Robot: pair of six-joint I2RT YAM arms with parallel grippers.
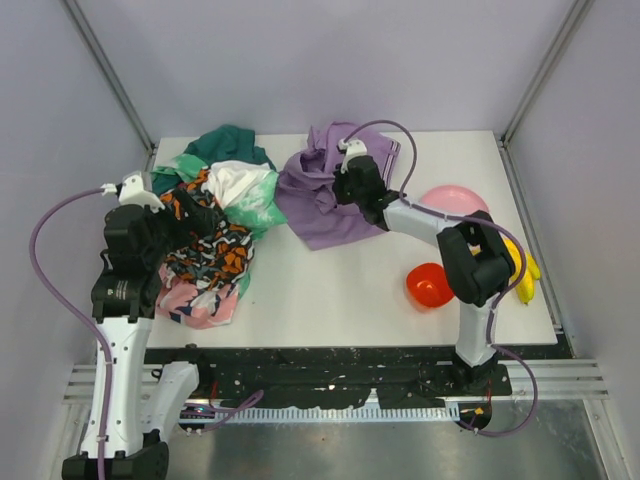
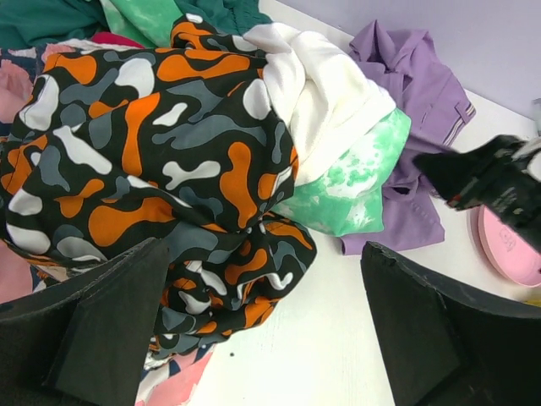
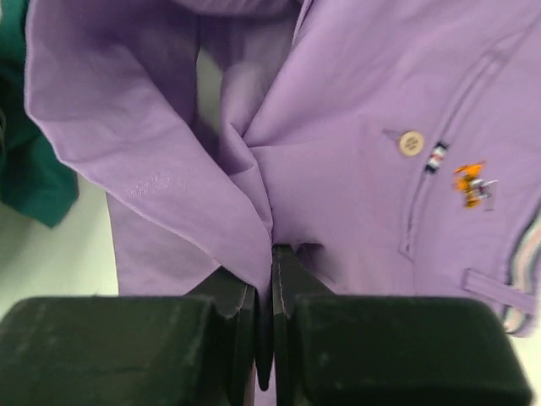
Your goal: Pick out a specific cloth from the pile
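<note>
- Top external view: the cloth (image 1: pixel 322 200), a plain lavender garment, is seen crumpled on the far middle part of the desk (image 1: pixel 340 290), just right of the pile (image 1: pixel 215 235).
- The cloth's left edge is touched by the white and mint-green cloth (image 1: pixel 245 190) on the pile's right side. In the left wrist view, that cloth is shown lying over the lavender edge.
- The right jaws are clenched on a raised fold of the cloth. In the right wrist view, the fold is pinched tight between the two fingers.
- A pale button (image 3: pixel 411 143), a small embroidered emblem (image 3: pixel 469 182) and a striped trim (image 3: pixel 524 271) are visible on the cloth beside the grasped fold.
- The left jaws are released and spread wide at the pile's near-left side, over the orange-black-white print garment (image 2: pixel 169 152). Contact with that garment cannot be determined.
- A dark teal cloth (image 1: pixel 228 145) is located at the pile's far side, and a pink garment (image 1: pixel 200 300) at its near edge.
- A pink bowl (image 1: pixel 450 198), a red bowl (image 1: pixel 430 285) and bananas (image 1: pixel 525 270) are placed on the right part of the desk, apart from the cloth.
</note>
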